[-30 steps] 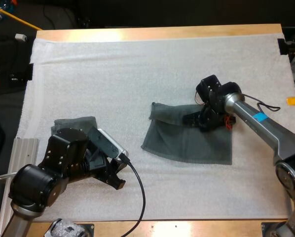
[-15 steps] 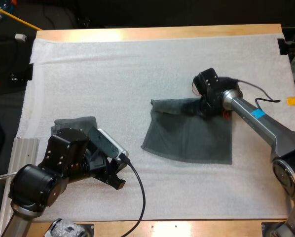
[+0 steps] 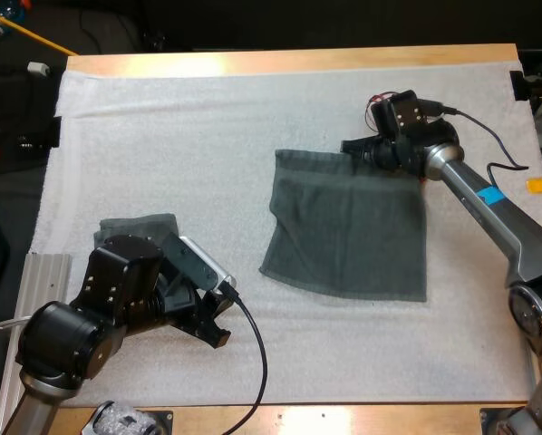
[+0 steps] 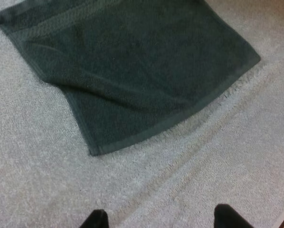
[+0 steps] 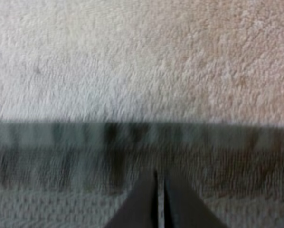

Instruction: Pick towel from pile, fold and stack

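one flat towel (image 3: 348,231), right gripper (image 3: 351,148) pinching edge

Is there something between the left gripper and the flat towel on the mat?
Nothing visible. Only bare white mat lies between the open left gripper and the flat towel. The other towel lies by that arm, off this path.

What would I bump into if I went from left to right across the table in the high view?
Folded towel → left hand, open → spread-out towel. The right hand is at that towel's far edge, above it in the picture, so it has no clear place in the line.
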You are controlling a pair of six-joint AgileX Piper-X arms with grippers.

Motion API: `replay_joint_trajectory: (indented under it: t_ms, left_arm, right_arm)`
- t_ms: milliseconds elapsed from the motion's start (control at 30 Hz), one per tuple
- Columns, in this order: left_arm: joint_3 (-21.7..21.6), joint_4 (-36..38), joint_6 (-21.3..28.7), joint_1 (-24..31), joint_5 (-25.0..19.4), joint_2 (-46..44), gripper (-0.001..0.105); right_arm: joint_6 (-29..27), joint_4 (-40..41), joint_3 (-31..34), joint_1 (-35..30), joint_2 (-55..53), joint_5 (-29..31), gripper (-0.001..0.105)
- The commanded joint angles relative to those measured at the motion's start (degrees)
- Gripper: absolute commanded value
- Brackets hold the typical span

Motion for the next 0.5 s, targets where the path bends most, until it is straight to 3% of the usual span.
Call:
replay_joint_trajectory:
  t_ms: [0,333,400,467]
  left_arm:
    - [-0.26,-0.31,-0.56,0.04,0.45,-0.21,0.046]
    - [-0.26,-2.61,-0.56,0.04,0.45,-0.21,0.046]
    - [-0.26,-2.86,-0.56,0.04,0.45,-0.21,0.046]
    - [-0.26,-2.87,-0.56,0.04,0.45,-0.21,0.046]
  right_arm:
    - [-1.23,0.86,-0.46,0.13,-1.79,-0.02,0.0]
    - [-5.67,12.05,-0.46,0.25,-9.53,0.23,0.001]
    - [-5.67,14.32,-0.46,0.25,-11.11,1.46,0.006]
    - [-5.67,17.11,-0.46,0.25,-13.14,2.14,0.019]
